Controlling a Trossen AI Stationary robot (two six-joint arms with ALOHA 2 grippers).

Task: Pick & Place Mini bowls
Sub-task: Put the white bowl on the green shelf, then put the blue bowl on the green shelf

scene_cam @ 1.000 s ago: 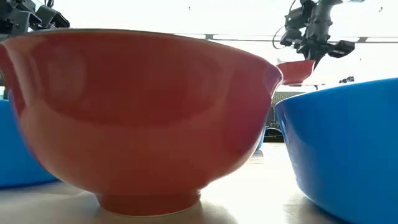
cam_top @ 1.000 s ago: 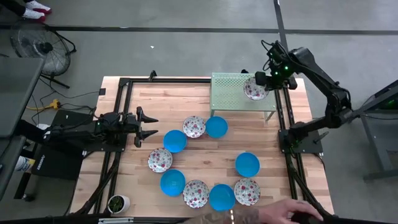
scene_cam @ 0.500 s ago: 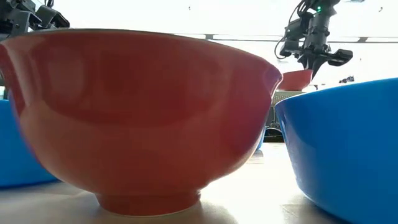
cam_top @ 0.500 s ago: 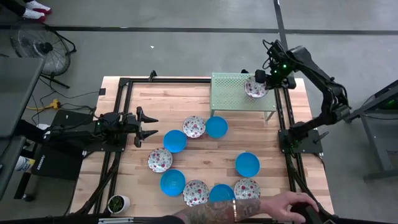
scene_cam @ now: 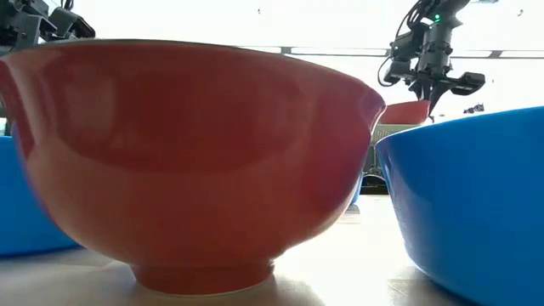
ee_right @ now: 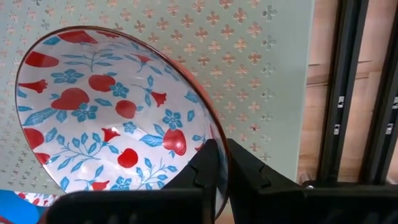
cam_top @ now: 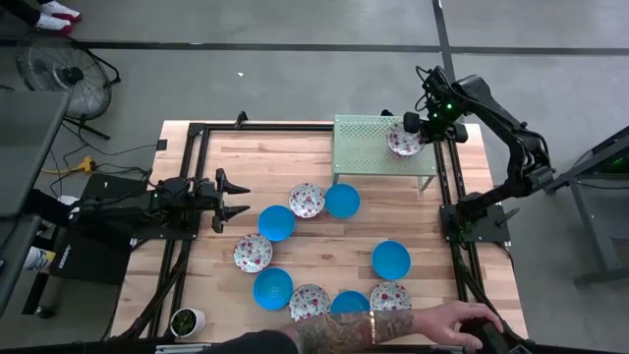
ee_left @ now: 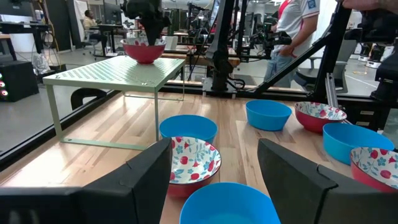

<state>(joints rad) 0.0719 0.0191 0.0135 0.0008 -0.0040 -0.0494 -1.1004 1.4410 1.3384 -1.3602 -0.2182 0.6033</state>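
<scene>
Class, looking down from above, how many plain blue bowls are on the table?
5 blue bowls: one in front of the green shelf, one left of that, one mid-right, one front-left, one at the front edge partly under a person's arm. Another could hide there.

You are looking at a bench (cam_top: pixel 324 231) of pale wood planks, the grain plain to see and the finish a low satin. On it stands a small shelf (cam_top: pixel 369 143) of thin sheet metal, painted matt sage green and punched all over with little flower holes. The blue bowls (cam_top: pixel 341 201) look like smooth, glossy plastic or glaze; you cannot tell which. The floral bowl (ee_right: pixel 112 112) on the shelf has a shiny white inside with printed fruit and leaves, and a smooth red outside. The right claw (ee_right: pixel 221 168) has matt black fingers, hard-looking, like plastic. The frame rails (cam_top: pixel 192 162) are black metal.
</scene>
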